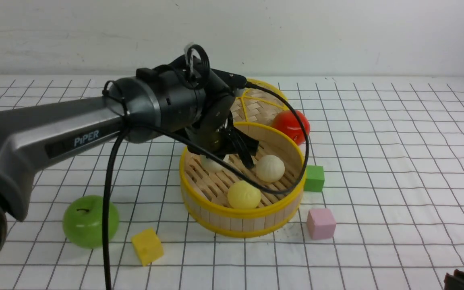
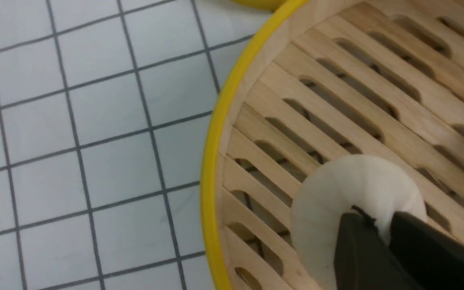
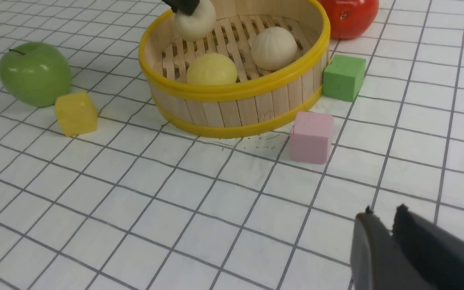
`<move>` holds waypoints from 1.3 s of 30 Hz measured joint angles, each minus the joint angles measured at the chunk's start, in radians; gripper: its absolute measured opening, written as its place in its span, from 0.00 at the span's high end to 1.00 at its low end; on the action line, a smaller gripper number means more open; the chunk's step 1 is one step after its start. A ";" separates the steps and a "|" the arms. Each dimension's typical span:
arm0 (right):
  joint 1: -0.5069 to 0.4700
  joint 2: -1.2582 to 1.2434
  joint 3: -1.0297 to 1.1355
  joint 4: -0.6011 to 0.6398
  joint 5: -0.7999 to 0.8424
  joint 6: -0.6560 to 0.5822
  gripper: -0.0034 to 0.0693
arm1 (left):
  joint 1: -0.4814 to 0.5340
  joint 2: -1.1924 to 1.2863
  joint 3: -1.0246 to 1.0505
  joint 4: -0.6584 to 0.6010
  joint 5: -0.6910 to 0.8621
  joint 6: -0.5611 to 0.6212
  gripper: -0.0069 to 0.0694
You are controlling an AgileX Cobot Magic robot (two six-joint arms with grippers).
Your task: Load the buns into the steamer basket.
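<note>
In the steamer basket [image 1: 240, 211], far-left on its floor, the left pincer [image 2: 379, 223] grips the third bun [image 2: 349, 193], the yellow bun [image 1: 244, 194] and cream bun [image 1: 270, 168] already inside; likely next: release, then lift clear of the rim

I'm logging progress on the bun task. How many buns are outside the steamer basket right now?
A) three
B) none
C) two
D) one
B: the yellow bun and a cream bun lie on the floor of the steamer basket, and the third bun is within its wall too, pinched by the left gripper.
</note>
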 joint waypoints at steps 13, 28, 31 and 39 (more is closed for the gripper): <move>0.000 0.000 0.000 0.000 0.000 0.000 0.81 | 0.000 -0.178 0.000 -0.100 0.073 0.118 0.44; 0.000 0.000 0.000 0.000 0.000 -0.001 0.80 | 0.000 -0.872 0.066 -0.363 0.328 0.229 0.93; 0.000 0.000 0.000 0.000 0.000 -0.001 0.79 | 0.000 -0.979 0.157 -0.364 0.333 0.170 0.93; 0.000 0.000 0.000 0.000 0.000 -0.001 0.78 | 0.000 -1.232 0.521 -0.427 0.334 -0.022 0.93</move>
